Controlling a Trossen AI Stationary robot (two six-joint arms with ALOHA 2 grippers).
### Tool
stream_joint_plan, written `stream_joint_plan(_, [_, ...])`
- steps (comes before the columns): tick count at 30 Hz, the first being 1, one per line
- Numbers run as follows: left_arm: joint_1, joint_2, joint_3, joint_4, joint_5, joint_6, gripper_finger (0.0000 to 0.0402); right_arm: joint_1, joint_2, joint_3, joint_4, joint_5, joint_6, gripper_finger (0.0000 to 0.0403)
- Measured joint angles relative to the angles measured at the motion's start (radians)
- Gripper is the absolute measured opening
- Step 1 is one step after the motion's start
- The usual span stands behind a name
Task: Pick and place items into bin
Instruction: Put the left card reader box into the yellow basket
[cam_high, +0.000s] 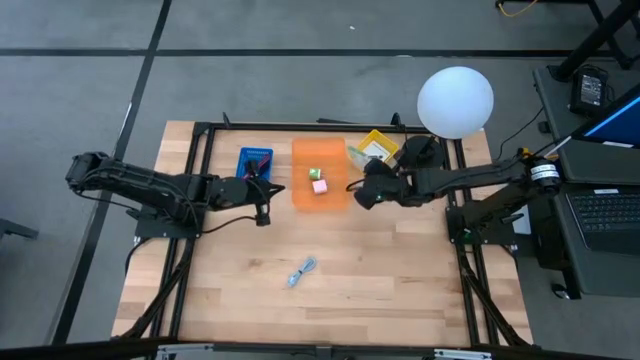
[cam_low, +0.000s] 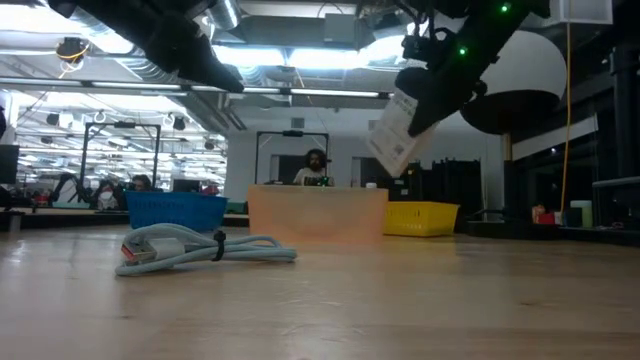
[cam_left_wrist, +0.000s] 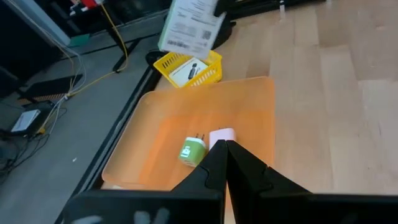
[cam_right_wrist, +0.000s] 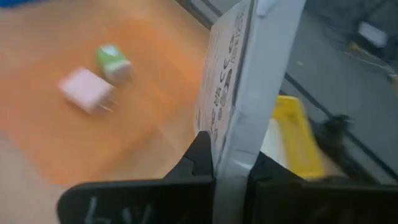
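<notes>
The pale wooden table (cam_high: 400, 290) carries three containers along its far side. The shallow translucent orange bin (cam_high: 320, 200) lies between the two hands and holds a pink cube-shaped plug (cam_high: 319, 186) and a small green cube-shaped plug (cam_high: 314, 174), just beside each other. The right hand (cam_high: 360, 192) hangs just off the orange bin's right edge, its fingers clamped on a flat white printed packet (cam_right_wrist: 233, 93) that hangs edge-on above the table. Beyond that hand sits a small yellow mesh basket (cam_high: 383, 146) with another white packet in it. The left hand (cam_high: 262, 190), fingers pressed together and empty, hovers at the bin's left edge, a blue basket (cam_high: 255, 161) just behind it. A white globe lamp (cam_high: 455, 101) stands behind the right arm. A coiled light-blue cable (cam_high: 301, 271) lies alone on open table well in front of both hands.
</notes>
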Motion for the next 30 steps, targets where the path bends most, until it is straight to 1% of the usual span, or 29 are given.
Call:
stream_joint_plan(4, [0.000,0.000,0.000,0.000,0.000,0.034,0.0002,-0.029,0.000,0.046,-0.166,0.009,-0.002,0.0012])
stream_joint_plan(6, [0.000,0.000,0.000,0.000,0.000,0.048,0.0002,-0.043,0.000,0.068,-0.208,0.019,-0.028,0.0012])
stream_joint_plan(11, [0.000,0.000,0.000,0.000,0.000,0.051,0.0002,-0.075,0.000,0.084,-0.244,0.031,-0.159,0.0012])
stream_joint_plan(18, [0.000,0.000,0.000,0.000,0.000,0.049,0.0002,-0.141,0.000,0.117,-0.321,0.030,-0.215,0.0012])
stream_joint_plan(22, [0.000,0.000,0.000,0.000,0.000,0.034,0.0002,-0.180,0.002,0.124,-0.316,0.002,-0.288,0.0012])
stream_joint_plan(30, [0.000,0.000,0.000,0.000,0.000,0.004,0.0002,-0.246,0.089,0.124,-0.333,-0.004,-0.348,0.0012])
